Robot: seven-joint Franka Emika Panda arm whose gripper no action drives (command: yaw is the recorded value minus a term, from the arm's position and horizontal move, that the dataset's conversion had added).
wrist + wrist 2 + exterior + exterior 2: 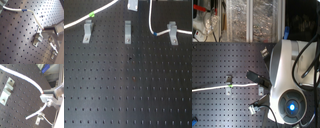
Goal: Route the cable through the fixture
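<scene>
Item 1: the cable (94,13), white, which I see in the first exterior view running across the far edge of the perforated black surface (129,85), its green band (92,15) just above the left clip (87,31). Item 2: middle clip (127,31), apart from the cable. Item 3: blue band (156,34) beside the right clip (172,31). Item 4: my tool (46,97), closed on the cable in both wrist views, a clip (38,37) directly beneath it.
</scene>
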